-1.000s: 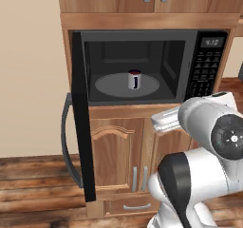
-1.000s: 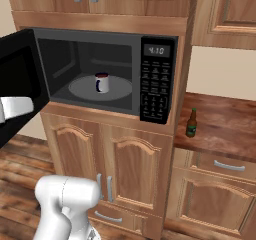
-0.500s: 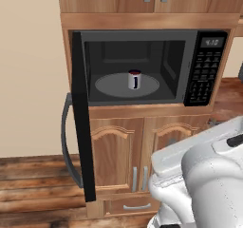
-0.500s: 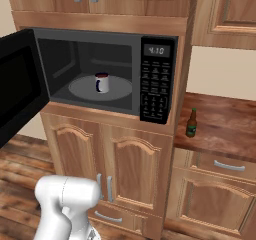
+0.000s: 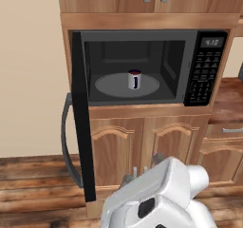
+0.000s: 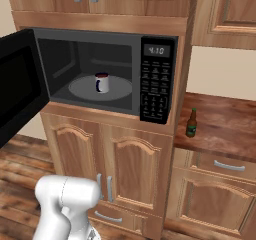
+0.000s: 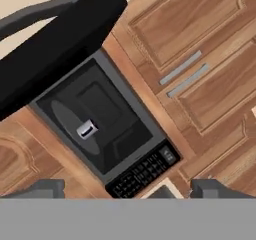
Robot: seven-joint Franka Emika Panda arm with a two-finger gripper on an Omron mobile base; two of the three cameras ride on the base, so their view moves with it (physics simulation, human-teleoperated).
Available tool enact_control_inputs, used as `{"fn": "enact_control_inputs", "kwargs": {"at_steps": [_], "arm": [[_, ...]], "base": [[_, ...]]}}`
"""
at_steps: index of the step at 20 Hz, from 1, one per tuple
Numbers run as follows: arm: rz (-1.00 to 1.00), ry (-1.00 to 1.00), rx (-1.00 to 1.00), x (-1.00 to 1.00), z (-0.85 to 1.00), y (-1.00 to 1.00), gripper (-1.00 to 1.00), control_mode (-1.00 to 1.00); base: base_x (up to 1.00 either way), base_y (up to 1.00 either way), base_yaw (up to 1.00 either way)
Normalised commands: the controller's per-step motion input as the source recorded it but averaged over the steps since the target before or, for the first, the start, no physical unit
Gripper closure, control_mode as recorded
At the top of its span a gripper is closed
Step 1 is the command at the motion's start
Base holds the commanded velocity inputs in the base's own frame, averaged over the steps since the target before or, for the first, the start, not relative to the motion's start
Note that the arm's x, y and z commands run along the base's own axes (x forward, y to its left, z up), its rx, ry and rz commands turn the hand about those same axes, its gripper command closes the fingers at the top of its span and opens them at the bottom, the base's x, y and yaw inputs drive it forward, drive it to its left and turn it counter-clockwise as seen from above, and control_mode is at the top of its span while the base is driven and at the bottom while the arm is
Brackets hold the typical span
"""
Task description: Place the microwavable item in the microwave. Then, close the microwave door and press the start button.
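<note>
The white mug [image 5: 135, 80] with a dark blue mark stands upright on the grey turntable [image 5: 111, 85] inside the black microwave [image 5: 205, 65]. In the right base view the mug [image 6: 101, 83] sits mid-cavity. The microwave door [image 5: 83, 122] is swung wide open to the left, its grey bar handle [image 5: 65, 141] on the outside. My gripper [image 5: 142, 169] is low, in front of the lower cabinets and well below the microwave, tilted up toward it. In the hand view the mug [image 7: 87, 130] shows far off, the fingertips [image 7: 44, 188] stand wide apart, and the gripper [image 7: 125, 191] is open and holds nothing.
A brown bottle [image 6: 191, 123] stands on the wooden counter [image 6: 225, 124] to the right of the microwave. The open door [image 6: 17, 89] juts out toward me on the left. Wooden cabinet doors [image 6: 125, 174] are below, a wooden floor [image 5: 33, 184] underneath.
My arm has swung down from beside the microwave's lower right to low in front of the cabinets. The mug and the door have stayed put, and the gripper stays open.
</note>
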Motion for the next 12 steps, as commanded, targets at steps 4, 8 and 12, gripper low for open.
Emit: {"fn": "enact_control_inputs", "kwargs": {"at_steps": [4,8,12], "arm": [[0.0,-0.02,-0.39,0.0,-0.6,1.0,-1.0,-1.0],[0.0,0.03,-0.36,0.23,-0.63,1.0,-1.0,-1.0],[0.0,0.23,-0.32,0.85,-0.7,0.96,-1.0,-1.0]], "base": [[0.0,0.0,0.0],[0.0,0.0,0.0],[0.0,0.0,0.0]]}}
